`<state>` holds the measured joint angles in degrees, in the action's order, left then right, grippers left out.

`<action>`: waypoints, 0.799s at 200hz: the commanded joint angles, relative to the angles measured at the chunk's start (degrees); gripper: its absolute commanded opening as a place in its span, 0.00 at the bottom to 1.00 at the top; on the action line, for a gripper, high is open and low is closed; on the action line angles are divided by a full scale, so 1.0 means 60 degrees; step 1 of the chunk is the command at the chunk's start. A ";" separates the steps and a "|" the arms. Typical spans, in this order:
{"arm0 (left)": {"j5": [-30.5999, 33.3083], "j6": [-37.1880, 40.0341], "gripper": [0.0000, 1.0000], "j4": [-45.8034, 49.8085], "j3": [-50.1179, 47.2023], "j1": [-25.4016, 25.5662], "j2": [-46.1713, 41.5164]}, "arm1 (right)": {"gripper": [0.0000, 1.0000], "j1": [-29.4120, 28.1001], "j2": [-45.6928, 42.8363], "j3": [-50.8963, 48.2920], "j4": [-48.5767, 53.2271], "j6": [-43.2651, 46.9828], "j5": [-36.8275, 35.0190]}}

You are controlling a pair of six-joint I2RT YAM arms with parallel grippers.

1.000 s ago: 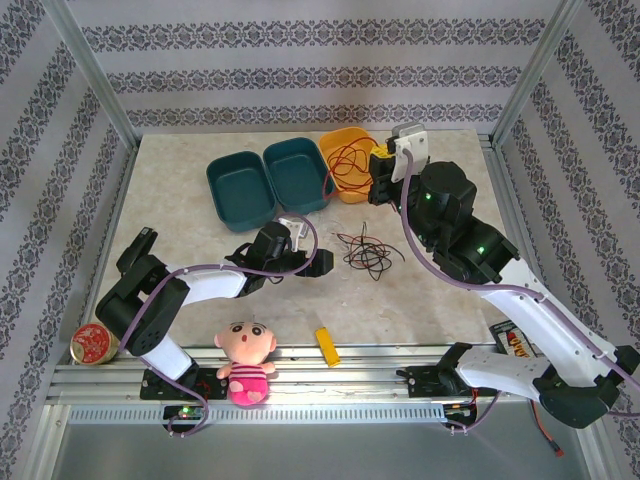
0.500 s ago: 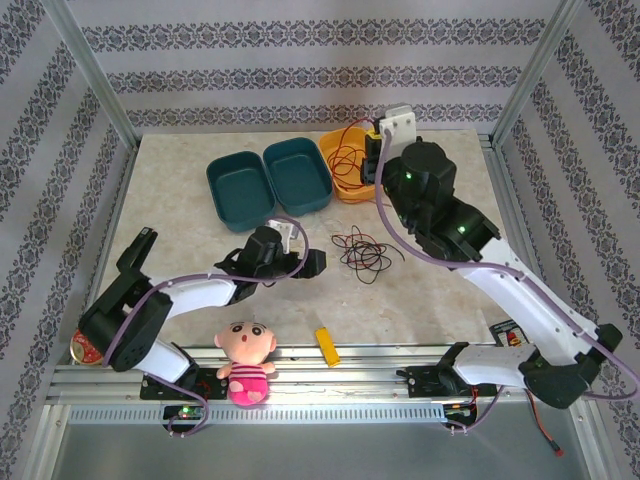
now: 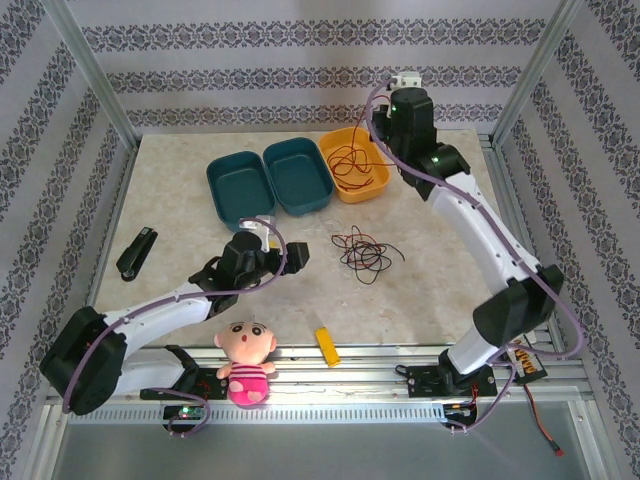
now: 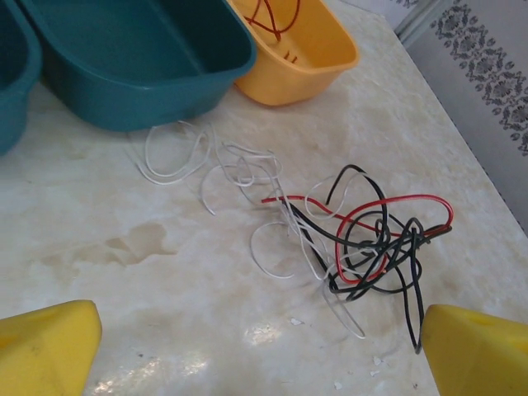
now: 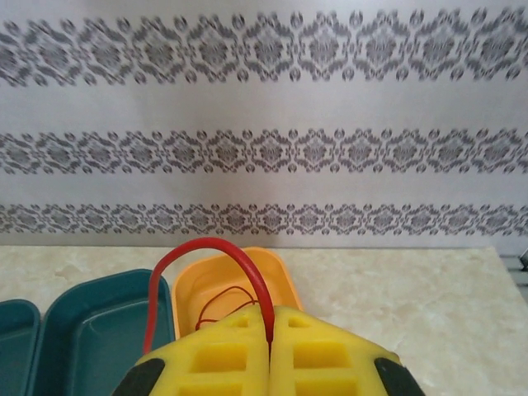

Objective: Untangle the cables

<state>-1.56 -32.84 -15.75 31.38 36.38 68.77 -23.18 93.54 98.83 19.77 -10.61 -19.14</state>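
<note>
Judging by their look, the cables (image 4: 371, 239) are very light and limp. They are thin wires in red, black and white that will bend at any touch and may slide on the smooth desk (image 4: 165, 280). The bundle lies flat on the desk, in front of the teal bin (image 4: 140, 82) and the orange bin (image 4: 318, 74), touching neither of them. Its tight part is on the right side, where red and black strands cross many times. Loose white strands (image 4: 169, 157) stretch from it toward the teal bin.

I think the best place to take hold is a free loop or an end at the border of the bundle — not the dense middle, because a pinch there would probably lift everything together. The wires are thin and lie close to the surface, so the pads must come fully down to it.

The left fingers (image 4: 45, 346) stand wide apart and low over the desk, with the bundle just ahead and nothing between them. The right fingers (image 5: 223, 359) are pressed together on a red cable (image 5: 210, 242), which rises in an arc from between the pads — high above the orange bin, where more red wire lies.
</note>
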 commanded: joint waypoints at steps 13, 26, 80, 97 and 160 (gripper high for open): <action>0.0665 0.0332 0.99 0.0751 -0.0151 0.0097 -0.0455 | 0.00 0.0248 0.0863 0.0901 0.0345 -0.0781 0.0739; 0.0757 0.0330 0.99 0.0867 -0.0150 0.0096 -0.0518 | 0.00 0.0325 0.1156 0.1005 0.0368 -0.0940 0.0865; 0.0835 0.0361 0.99 0.0974 -0.0219 0.0089 -0.0653 | 0.00 0.0461 0.2215 0.1349 0.0451 -0.1414 0.1105; 0.0859 0.0376 0.99 0.1024 -0.0230 0.0096 -0.0710 | 0.00 0.0518 0.2495 0.1444 0.0464 -0.1560 0.1153; 0.0934 0.0493 0.99 0.1131 -0.0231 0.0089 -0.0785 | 0.00 0.0890 0.3487 0.2057 0.1027 -0.2409 0.0701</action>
<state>3.09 -31.46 -10.59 30.55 36.38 65.04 -18.98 111.96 107.63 23.79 -22.04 -12.99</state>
